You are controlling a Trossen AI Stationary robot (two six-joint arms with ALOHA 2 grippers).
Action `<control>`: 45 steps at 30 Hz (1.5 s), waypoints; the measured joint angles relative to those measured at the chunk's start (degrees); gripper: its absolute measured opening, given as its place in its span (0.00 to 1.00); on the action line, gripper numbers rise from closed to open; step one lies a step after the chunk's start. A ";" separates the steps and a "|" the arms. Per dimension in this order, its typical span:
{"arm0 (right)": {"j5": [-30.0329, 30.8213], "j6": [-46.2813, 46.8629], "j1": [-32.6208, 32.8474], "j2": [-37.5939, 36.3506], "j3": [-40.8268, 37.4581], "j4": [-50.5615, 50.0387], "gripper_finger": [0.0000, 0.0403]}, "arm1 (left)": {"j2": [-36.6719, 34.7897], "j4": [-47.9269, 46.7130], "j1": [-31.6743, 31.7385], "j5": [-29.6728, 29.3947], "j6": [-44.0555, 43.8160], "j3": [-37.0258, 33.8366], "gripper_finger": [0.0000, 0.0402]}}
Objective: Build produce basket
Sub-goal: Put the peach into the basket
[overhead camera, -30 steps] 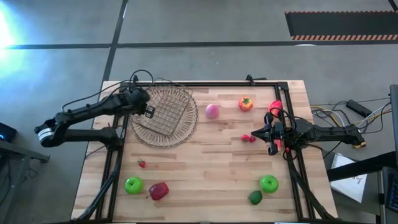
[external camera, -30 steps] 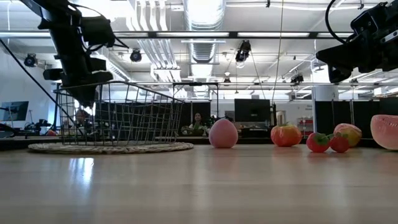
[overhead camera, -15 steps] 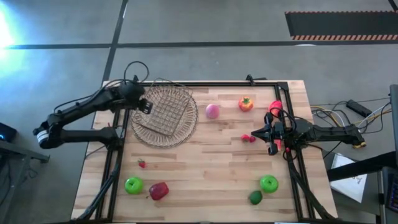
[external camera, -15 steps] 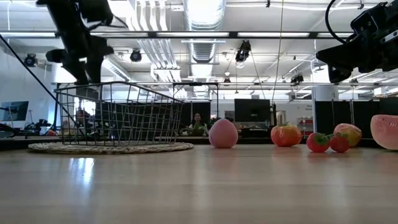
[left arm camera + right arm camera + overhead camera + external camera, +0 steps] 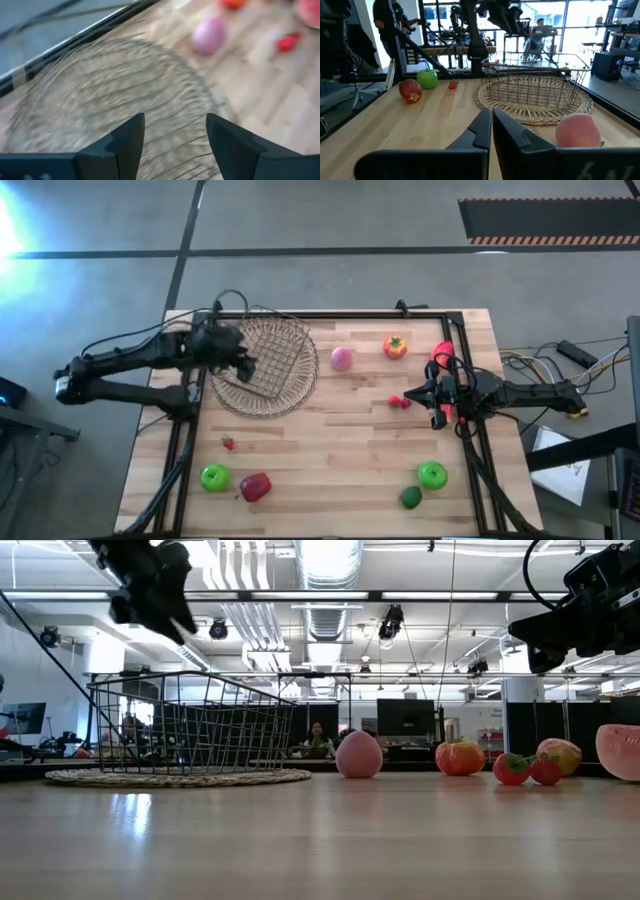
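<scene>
The wire basket (image 5: 270,355) stands on the round woven mat (image 5: 262,398) at the table's far left. My left gripper (image 5: 242,366) hangs open above the basket's left part, slanting down, with nothing between its fingers (image 5: 175,131). Produce lies loose on the table: a pink peach (image 5: 342,358), an orange tomato (image 5: 396,347), a watermelon slice (image 5: 441,353), red berries (image 5: 400,402), two green apples (image 5: 215,477) (image 5: 432,474), a red apple (image 5: 255,486) and a dark green piece (image 5: 411,498). My right gripper (image 5: 432,400) waits shut at the right edge.
A small red berry (image 5: 229,444) lies alone near the left. A black frame (image 5: 350,315) runs along the table's far and side edges. Bare wood shows in the table's middle (image 5: 330,440), between the two groups of fruit.
My left gripper has opened at the basket's left rim, then risen well above the basket and tipped from pointing nearly straight down to a slant. The basket has stayed where it was on the mat.
</scene>
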 joint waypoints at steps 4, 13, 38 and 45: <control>0.01 0.00 0.00 0.00 0.02 0.00 0.02 | 3.60 8.37 -10.51 -4.41 3.30 0.42 0.49; 0.00 0.00 0.00 0.00 0.00 0.00 0.02 | 16.51 21.92 -27.13 -13.43 16.55 3.43 0.49; -0.01 0.00 0.00 0.00 0.01 0.00 0.02 | 63.37 6.93 0.18 16.62 26.71 52.78 0.49; 0.00 0.00 0.00 0.00 0.00 0.00 0.02 | 66.75 6.99 7.15 21.01 26.78 52.63 0.50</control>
